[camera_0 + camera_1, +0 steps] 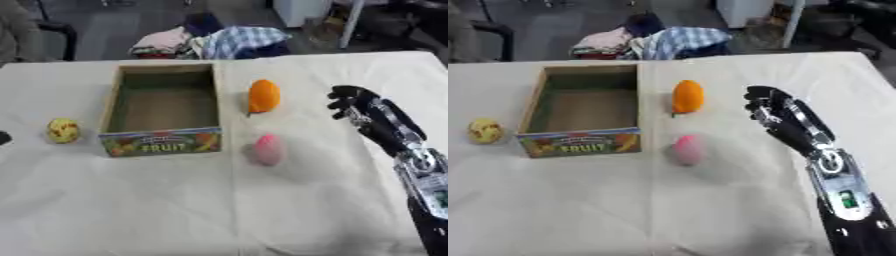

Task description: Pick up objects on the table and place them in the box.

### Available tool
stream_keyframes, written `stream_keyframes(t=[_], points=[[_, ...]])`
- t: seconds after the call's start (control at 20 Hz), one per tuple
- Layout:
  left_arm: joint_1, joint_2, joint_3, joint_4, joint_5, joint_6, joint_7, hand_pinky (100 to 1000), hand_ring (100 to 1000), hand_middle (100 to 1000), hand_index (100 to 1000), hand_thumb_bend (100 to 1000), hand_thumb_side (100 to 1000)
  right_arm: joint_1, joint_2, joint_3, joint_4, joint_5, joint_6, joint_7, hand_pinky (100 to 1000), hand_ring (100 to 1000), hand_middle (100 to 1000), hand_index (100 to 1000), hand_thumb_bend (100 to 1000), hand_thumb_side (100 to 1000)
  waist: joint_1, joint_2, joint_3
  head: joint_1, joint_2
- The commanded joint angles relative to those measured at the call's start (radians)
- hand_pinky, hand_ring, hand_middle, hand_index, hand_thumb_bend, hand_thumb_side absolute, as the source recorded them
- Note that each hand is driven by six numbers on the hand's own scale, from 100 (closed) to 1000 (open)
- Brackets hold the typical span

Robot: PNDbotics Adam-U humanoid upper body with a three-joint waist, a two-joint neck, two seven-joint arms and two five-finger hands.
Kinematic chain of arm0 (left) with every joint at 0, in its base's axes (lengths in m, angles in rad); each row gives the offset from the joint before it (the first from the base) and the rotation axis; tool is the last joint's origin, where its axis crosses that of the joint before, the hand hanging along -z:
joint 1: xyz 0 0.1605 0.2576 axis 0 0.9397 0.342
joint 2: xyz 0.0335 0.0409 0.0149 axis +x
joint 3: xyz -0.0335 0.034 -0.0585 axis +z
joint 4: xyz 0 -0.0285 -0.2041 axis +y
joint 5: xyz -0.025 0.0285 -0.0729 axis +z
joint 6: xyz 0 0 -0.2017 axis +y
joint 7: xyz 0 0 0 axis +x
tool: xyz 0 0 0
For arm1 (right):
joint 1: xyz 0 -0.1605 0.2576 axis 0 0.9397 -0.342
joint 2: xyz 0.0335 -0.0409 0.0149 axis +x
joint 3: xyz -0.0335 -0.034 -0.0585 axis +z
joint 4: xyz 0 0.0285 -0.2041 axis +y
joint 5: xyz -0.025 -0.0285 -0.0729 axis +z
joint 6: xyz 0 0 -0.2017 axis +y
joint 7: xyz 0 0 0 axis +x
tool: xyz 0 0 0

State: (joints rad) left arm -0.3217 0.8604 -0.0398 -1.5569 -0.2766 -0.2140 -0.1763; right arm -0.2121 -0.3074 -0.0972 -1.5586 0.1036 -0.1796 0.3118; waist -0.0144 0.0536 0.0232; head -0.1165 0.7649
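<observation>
Right hand (770,112) up over the cloth, fingers open, holding nothing, hovering right of the fruit and clear of both pieces. Left hand barely in frame: only a dark sliver at the left edge (3,137), fingers not readable, can't tell.

Nearest to the right hand: orange fruit (264,95), lying on the table (219,210) just right of the box wall. Below it, apart, a pink egg-shaped piece (269,149), near the box's front right corner. Far side of the box, a yellow speckled round fruit (63,130), well apart from the right hand.

Box (115,102) open-topped, nothing visible inside, "FRUIT" label facing the camera.

Handling guess (toy or real, can't say): light, rigid, smooth, prone to rolling. Best taken across the widest part, thumb opposite fingers, from above. Orange piece sits about its own width from the box wall, so there is finger room on that side.
</observation>
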Motion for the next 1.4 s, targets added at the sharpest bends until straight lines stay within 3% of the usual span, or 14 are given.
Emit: stream_keyframes(t=[0.05, 0.75, 1.05, 1.4], points=[[-0.051, 0.05, -0.019, 0.075, -0.034, -0.01, -0.022, 832, 660, 681, 844, 722, 415, -0.016, -0.024, 0.001, -0.015, 0.006, -0.002, 0.005, 690, 761, 768, 871, 100, 660, 0.004, -0.012, -0.004, 0.002, 0.005], [-0.301, -0.069, -0.091, 0.474, -0.261, -0.102, -0.085, 807, 653, 668, 823, 748, 454, -0.019, -0.022, 0.013, -0.012, 0.003, -0.004, 0.014, 690, 759, 767, 871, 100, 663, 0.007, -0.011, -0.021, 0.011, 0.005], [-0.388, -0.141, -0.089, 0.607, -0.372, -0.134, -0.061, 791, 642, 655, 806, 753, 447, -0.021, -0.02, 0.018, -0.013, 0.001, -0.004, 0.019, 690, 759, 766, 871, 100, 663, 0.007, -0.011, -0.029, 0.02, 0.005], [-0.434, -0.197, -0.071, 0.727, -0.49, -0.151, -0.043, 780, 617, 617, 789, 750, 454, -0.025, -0.018, 0.022, -0.013, -0.001, -0.004, 0.023, 690, 759, 765, 871, 100, 665, 0.008, -0.008, -0.044, 0.031, 0.005]])
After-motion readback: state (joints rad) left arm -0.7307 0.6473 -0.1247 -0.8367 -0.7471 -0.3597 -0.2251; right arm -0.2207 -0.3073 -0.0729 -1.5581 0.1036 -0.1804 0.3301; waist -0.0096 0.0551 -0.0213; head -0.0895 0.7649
